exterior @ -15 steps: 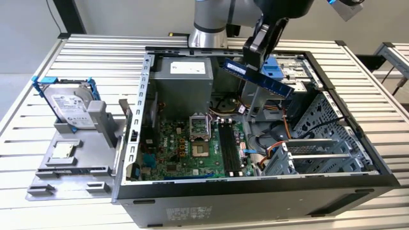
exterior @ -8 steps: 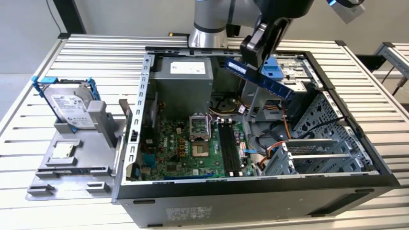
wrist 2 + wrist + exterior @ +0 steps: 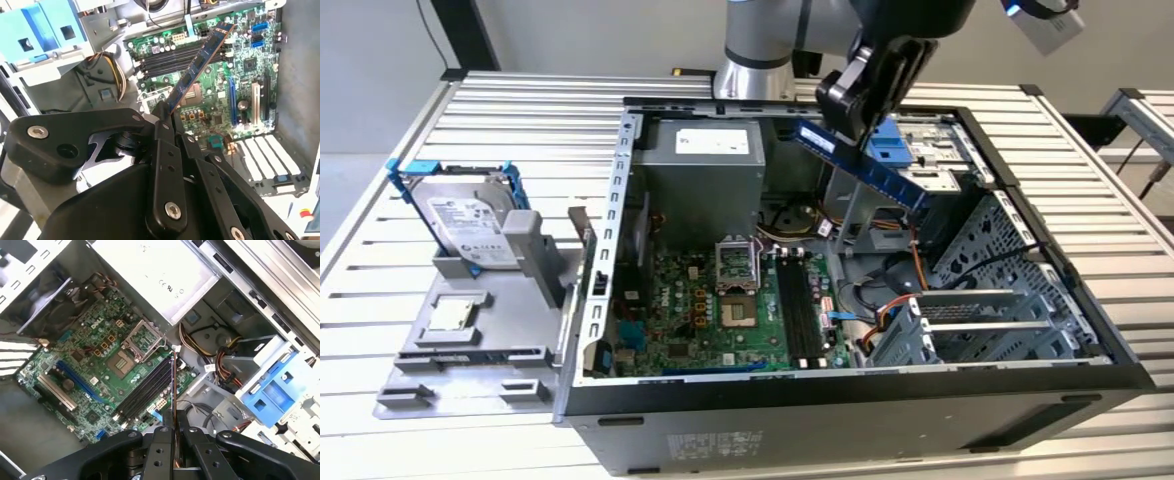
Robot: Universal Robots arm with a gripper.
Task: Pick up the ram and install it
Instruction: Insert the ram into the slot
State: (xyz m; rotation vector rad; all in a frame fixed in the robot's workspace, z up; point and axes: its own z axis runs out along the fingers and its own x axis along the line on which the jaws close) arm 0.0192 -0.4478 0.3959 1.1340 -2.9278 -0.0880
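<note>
The gripper is clamped tight near the middle of the ram. The stick's long axis runs across the fingers, and one end slants down over the open computer case, clear above the motherboard's black slots. The case sits on a slatted metal table, and a hard drive stands at the exterior view's left.

Dark-blue ram, green motherboard

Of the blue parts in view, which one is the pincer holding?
The ram, the thin dark-blue stick clamped in the pincer above the case; the blue-framed hard drive stands outside it.
</note>
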